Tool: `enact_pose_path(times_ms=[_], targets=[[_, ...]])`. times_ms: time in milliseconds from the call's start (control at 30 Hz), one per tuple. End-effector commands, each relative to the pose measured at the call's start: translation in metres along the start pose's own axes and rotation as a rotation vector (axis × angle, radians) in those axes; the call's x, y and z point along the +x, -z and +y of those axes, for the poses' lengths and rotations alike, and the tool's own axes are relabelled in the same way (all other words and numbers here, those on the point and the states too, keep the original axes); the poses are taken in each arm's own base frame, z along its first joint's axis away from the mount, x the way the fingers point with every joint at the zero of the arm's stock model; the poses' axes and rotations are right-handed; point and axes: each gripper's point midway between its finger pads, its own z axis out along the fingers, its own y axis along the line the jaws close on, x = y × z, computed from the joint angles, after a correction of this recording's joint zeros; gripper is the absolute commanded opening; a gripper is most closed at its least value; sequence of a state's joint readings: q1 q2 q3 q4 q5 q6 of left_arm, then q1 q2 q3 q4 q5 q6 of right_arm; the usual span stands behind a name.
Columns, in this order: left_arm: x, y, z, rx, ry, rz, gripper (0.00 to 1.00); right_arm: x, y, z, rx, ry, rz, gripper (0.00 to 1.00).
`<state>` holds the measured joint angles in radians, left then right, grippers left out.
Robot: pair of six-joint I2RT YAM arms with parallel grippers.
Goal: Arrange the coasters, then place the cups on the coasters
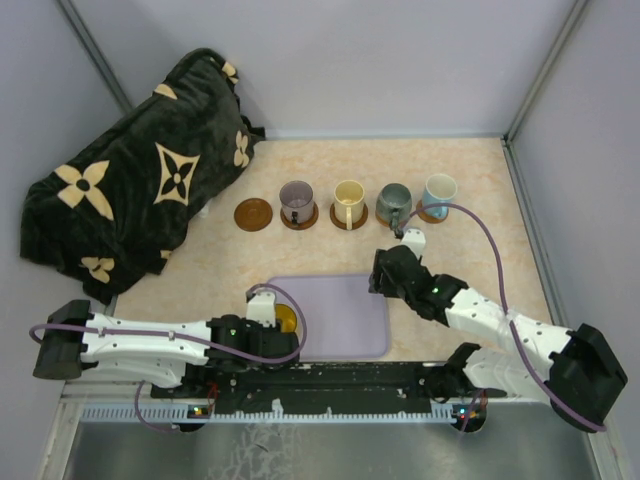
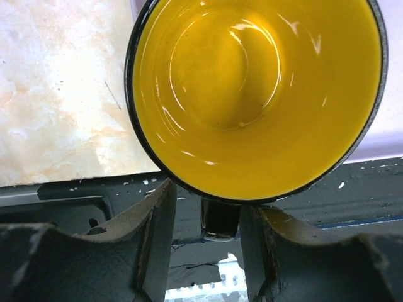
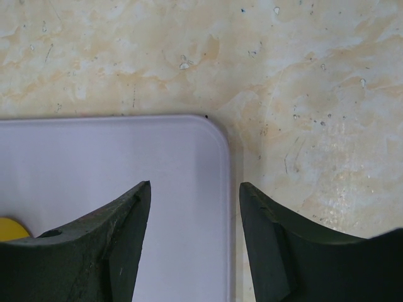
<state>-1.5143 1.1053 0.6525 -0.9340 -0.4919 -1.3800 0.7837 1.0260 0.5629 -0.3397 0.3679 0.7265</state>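
Yellow cup (image 1: 288, 319) half-hidden under left tool (image 2: 206, 211)

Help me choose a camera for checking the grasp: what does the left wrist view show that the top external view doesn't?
Only left wrist: the yellow cup's glossy inside and its dark handle between the left gripper's fingers. Only top external: the row of four cups on coasters, one bare coaster, the patterned blanket, the right arm. Both: the yellow cup and the lavender tray's edge.

five coasters (image 1: 253, 214) sit in a row at the back of the worktop (image 1: 480, 170); the right four each carry a cup (image 1: 348, 198). nearer, the fifth cup (image 1: 287, 318) sits at the left edge of the tray (image 1: 345, 310).
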Motion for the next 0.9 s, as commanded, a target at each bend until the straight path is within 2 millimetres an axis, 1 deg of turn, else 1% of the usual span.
enact_pose_path(times_ms=[0,133,233,433,700,767,867], targets=[[-0.009,-0.003,-0.005,0.012,0.016,-0.055,0.5,-0.005,-0.001,0.01,-0.031,-0.014,-0.018,0.59],[-0.011,-0.006,-0.007,0.017,0.007,-0.071,0.5,-0.005,-0.001,0.01,-0.029,-0.013,-0.018,0.59],[-0.009,-0.007,-0.008,0.012,-0.001,-0.066,0.48,-0.005,-0.001,0.01,-0.03,-0.013,-0.016,0.59],[-0.006,-0.011,-0.004,-0.01,-0.004,-0.06,0.33,-0.003,-0.003,0.01,-0.029,-0.011,-0.008,0.59],[-0.009,-0.012,0.004,-0.029,0.008,-0.083,0.13,0.002,-0.005,0.01,-0.027,-0.008,0.008,0.59],[-0.012,-0.011,0.004,-0.029,0.007,-0.094,0.1,0.001,-0.005,0.01,-0.03,-0.008,0.005,0.59],[-0.019,-0.006,0.0,-0.02,-0.007,-0.118,0.08,-0.003,-0.005,0.012,-0.034,0.0,-0.005,0.59]])
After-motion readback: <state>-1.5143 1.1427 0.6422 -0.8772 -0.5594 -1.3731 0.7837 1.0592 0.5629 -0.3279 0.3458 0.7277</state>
